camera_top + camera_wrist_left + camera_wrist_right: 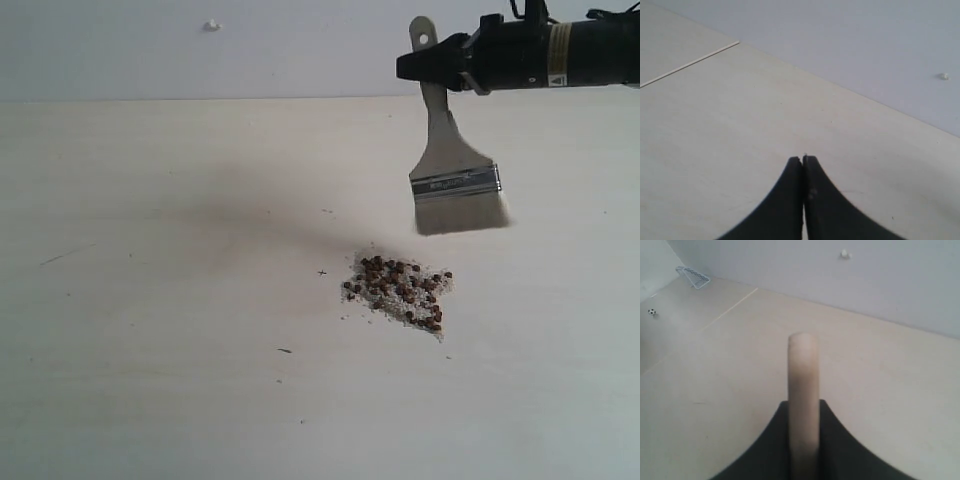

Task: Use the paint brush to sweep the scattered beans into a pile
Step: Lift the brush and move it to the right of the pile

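The beans lie gathered in one dense pile point(398, 290) of dark reddish-brown pellets and whitish crumbs on the pale table point(150, 300). The paint brush point(455, 178) hangs upright above and slightly right of the pile, bristles down and clear of the table. My right gripper point(432, 65) is shut on the brush's wooden handle near its holed end. In the right wrist view the handle point(803, 385) stands up between the black fingers point(832, 440) of the right gripper point(803, 405). My left gripper point(802, 159) is shut on nothing over bare table; it does not show in the exterior view.
A few dark specks and scratches mark the table around the pile. A small white knob point(212, 25) sits on the back wall. In the right wrist view a tiny goal net point(692, 276) and a small ball point(652, 312) lie far off.
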